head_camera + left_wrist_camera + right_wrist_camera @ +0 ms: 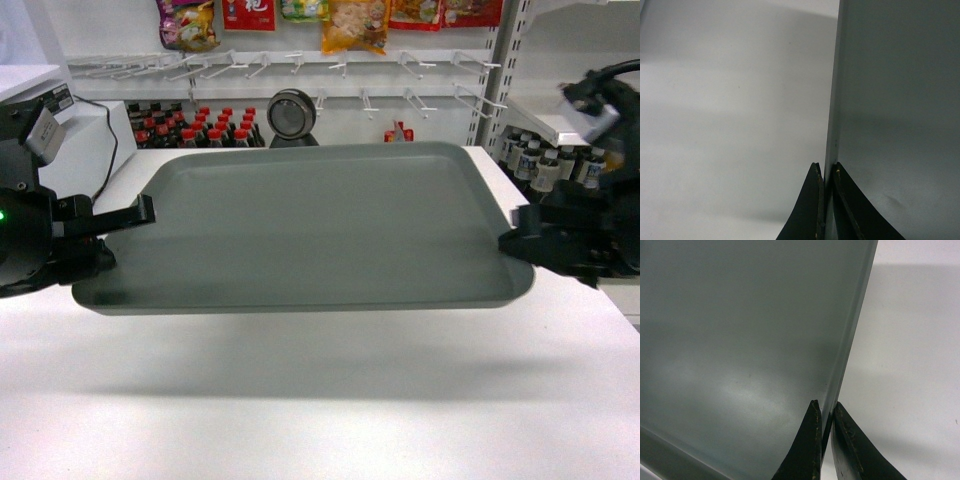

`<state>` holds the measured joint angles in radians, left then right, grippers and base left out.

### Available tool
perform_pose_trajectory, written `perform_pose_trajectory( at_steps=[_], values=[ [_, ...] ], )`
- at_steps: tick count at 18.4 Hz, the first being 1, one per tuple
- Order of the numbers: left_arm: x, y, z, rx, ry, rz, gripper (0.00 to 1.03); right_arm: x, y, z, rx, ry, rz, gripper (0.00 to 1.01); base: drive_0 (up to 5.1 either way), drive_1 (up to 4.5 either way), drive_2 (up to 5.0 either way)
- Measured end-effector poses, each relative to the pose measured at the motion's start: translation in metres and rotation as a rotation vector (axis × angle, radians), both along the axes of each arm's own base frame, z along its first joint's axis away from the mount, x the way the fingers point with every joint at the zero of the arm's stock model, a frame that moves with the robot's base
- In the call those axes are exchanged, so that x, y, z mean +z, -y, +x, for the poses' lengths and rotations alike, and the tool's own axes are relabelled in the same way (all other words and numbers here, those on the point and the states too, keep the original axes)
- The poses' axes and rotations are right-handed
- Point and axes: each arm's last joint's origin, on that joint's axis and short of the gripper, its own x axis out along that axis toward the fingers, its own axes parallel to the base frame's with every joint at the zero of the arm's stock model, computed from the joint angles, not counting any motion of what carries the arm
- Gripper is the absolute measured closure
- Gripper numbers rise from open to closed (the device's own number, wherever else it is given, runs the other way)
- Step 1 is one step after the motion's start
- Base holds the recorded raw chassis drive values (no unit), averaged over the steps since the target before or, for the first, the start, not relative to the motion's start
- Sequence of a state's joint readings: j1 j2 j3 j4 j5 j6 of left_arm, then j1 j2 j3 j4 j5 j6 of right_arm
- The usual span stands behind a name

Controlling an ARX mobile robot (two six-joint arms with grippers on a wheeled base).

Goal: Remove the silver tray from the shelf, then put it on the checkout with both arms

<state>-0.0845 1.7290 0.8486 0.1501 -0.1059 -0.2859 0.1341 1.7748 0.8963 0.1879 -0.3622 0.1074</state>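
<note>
Silver tray (310, 225) held above the checkout (320, 400)
Left gripper (148, 210) and right gripper (515, 228) each pinch a short-end rim, fingers nearly closed

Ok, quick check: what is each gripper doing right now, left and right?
Left gripper: shut on the left rim of the silver tray.
Right gripper: shut on the tray's right rim.
</note>
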Motion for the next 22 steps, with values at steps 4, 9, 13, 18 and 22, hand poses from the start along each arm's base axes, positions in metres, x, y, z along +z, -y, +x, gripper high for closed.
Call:
perform_pose_trajectory(
  at_steps=[4,9,13,18,22],
  values=[
    [-0.032,-0.009,0.045,-0.010,-0.080,0.011,1.00,-0.036,-0.022,0.053,0.006,-0.071,-0.057,0.98,0.0,0.00,0.0],
    [-0.063,-0.001,0.076,-0.017,-0.156,0.050,1.00,-0.074,-0.040,0.084,-0.008,-0.111,-0.200,0.98,0.0,0.00,0.0],
    [-0.078,0.012,0.091,-0.036,-0.165,0.104,0.91,-0.089,-0.040,0.088,-0.058,-0.033,-0.315,0.87,0.0,0.00,0.0],
    [-0.006,0.014,0.059,0.030,0.131,0.150,0.24,-0.015,0.011,0.055,-0.240,0.252,-0.216,0.20,0.0,0.00,0.0],
    [0.024,0.007,0.000,-0.122,0.693,0.160,0.56,-0.012,0.027,-0.006,-0.426,0.645,-0.191,0.57,0.0,0.00,0.0]
  ],
)
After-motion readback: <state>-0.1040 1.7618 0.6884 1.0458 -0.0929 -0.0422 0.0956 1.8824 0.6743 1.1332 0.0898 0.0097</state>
